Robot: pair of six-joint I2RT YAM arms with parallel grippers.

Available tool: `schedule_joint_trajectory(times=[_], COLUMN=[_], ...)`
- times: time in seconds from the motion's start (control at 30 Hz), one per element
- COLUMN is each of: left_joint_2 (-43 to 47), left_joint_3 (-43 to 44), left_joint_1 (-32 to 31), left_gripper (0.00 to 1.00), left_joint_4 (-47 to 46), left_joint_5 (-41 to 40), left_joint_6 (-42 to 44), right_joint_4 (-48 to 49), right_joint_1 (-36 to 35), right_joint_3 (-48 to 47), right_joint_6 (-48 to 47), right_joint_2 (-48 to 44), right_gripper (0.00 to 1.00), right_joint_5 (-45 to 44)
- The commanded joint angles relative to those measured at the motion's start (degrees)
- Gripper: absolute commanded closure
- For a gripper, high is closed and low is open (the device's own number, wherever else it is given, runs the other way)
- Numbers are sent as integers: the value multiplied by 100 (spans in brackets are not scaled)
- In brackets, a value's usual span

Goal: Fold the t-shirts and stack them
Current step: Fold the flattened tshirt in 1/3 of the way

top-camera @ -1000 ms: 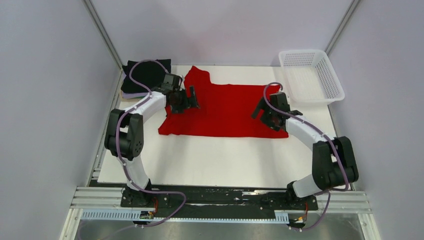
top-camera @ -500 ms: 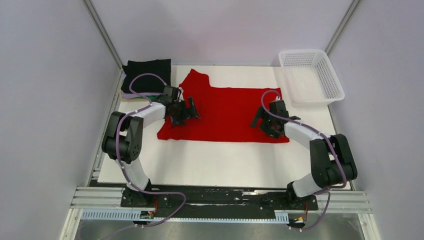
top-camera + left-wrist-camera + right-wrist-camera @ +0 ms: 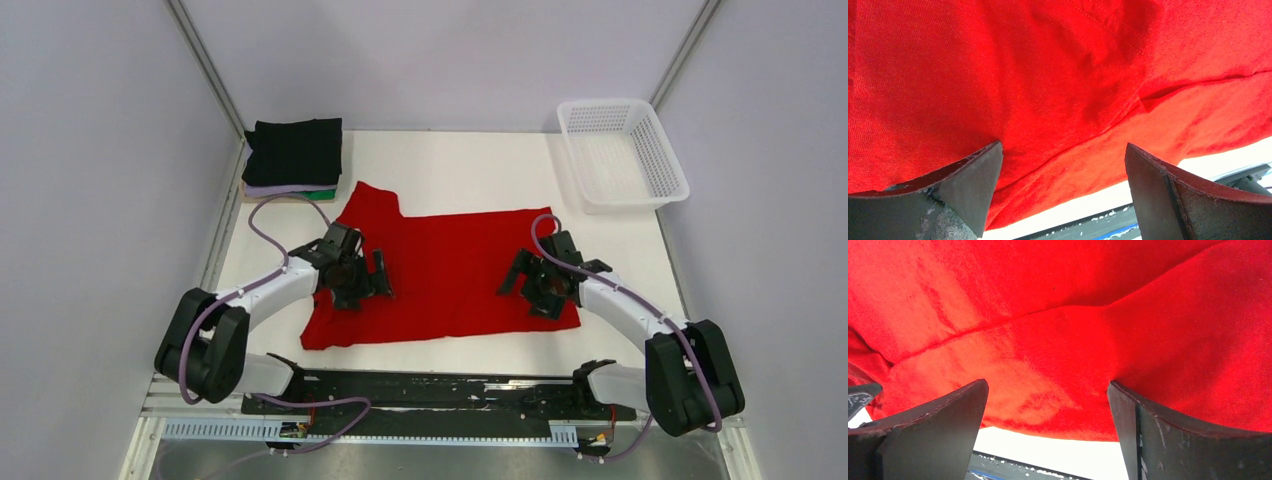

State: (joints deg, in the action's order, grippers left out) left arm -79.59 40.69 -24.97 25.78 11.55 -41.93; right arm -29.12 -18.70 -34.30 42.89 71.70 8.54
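White table (image 3: pixel 450 165): red shirt (image 3: pixel 450 275) beneath left gripper (image 3: pixel 364 286), right gripper (image 3: pixel 526 290).

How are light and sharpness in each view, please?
Top external: even, soft light, all sharp, hardly any shadow on the red t-shirt. Left wrist: weave sharp, darker shaded patches mid-cloth. Right wrist: a paler, washed-out patch between the dark jaws.

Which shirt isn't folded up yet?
The red t-shirt, spread flat in the middle of the table. The black t-shirt is a folded square, topping the stack at the far left corner.
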Motion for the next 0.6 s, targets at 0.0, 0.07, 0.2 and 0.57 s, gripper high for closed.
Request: schedule_joint_trajectory(times=[0.0, 0.07, 0.2, 0.57], left_joint_2=[355, 395, 466, 674], left_joint_3=[-365, -347, -353, 242], left_joint_1=[-95, -95, -109, -113], left_gripper=[0, 0, 0, 0], left_joint_4=[650, 624, 456, 454], left_joint_5=[-477, -580, -518, -444], left_joint_6=[-399, -452, -570, -84], right_joint_4=[-1086, -1190, -1448, -1408], right_joint_1=[-100, -130, -181, -182], right_joint_3=[349, 314, 332, 44], right_joint_6=[406, 451, 509, 449], right_joint_2=[-66, -178, -360, -869], right_gripper=[0, 0, 0, 0], right_joint_5=[118, 121, 135, -37])
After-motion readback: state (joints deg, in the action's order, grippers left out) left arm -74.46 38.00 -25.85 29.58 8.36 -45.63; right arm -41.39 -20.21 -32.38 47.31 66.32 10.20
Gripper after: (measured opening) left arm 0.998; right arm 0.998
